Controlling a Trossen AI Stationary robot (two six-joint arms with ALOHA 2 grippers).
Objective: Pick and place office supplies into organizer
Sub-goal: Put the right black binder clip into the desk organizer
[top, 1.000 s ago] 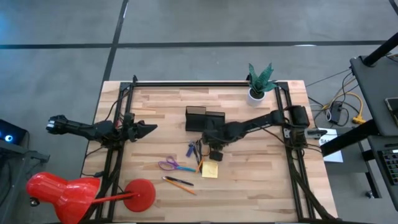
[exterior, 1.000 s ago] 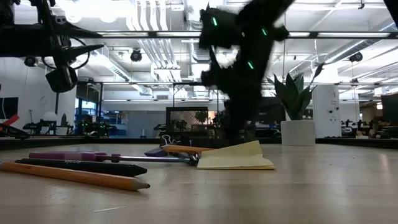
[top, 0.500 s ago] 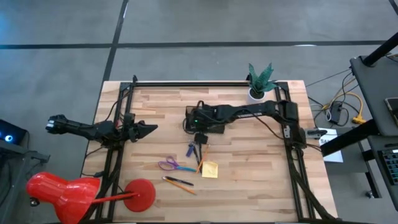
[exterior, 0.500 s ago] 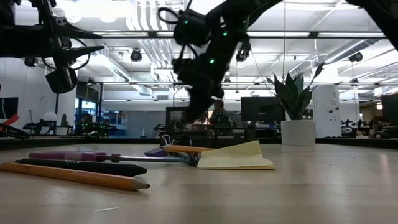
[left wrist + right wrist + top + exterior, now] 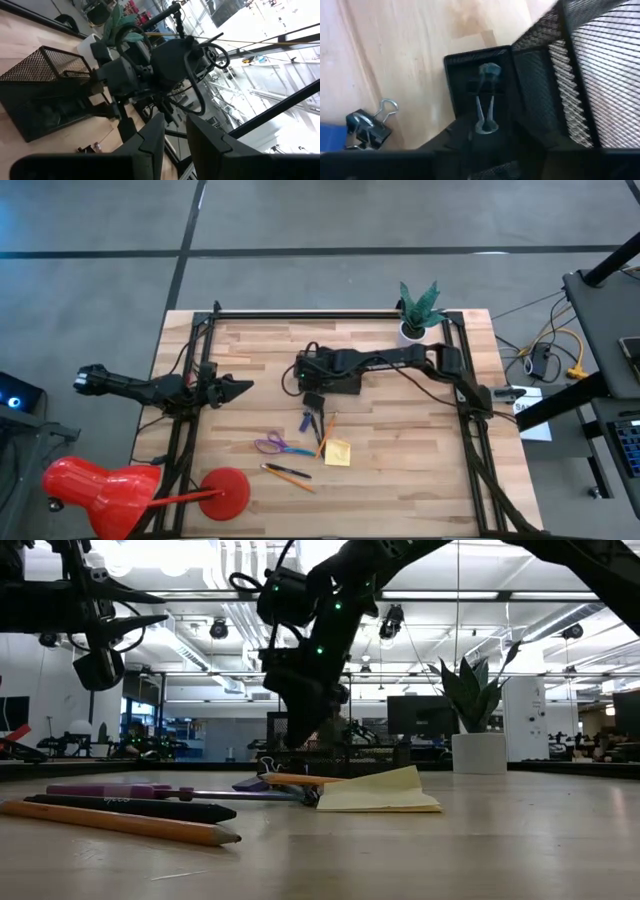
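From above, the right gripper [image 5: 312,374] reaches over the black mesh organizer [image 5: 345,370] near the counter's [image 5: 400,460] far middle; the left gripper [image 5: 243,387] waits at the left side, apart. Scissors [image 5: 280,446], sticky-note pad [image 5: 337,452] and pencils [image 5: 290,475] lie nearer the front.

At counter level, the right arm hangs over the organizer [image 5: 300,745].

The left wrist shows its fingers [image 5: 150,142] parted, holding nothing.

The right wrist shows a binder clip [image 5: 486,107] over a small compartment, another [image 5: 370,127] on the counter; whether the fingers grasp it, I cannot tell.
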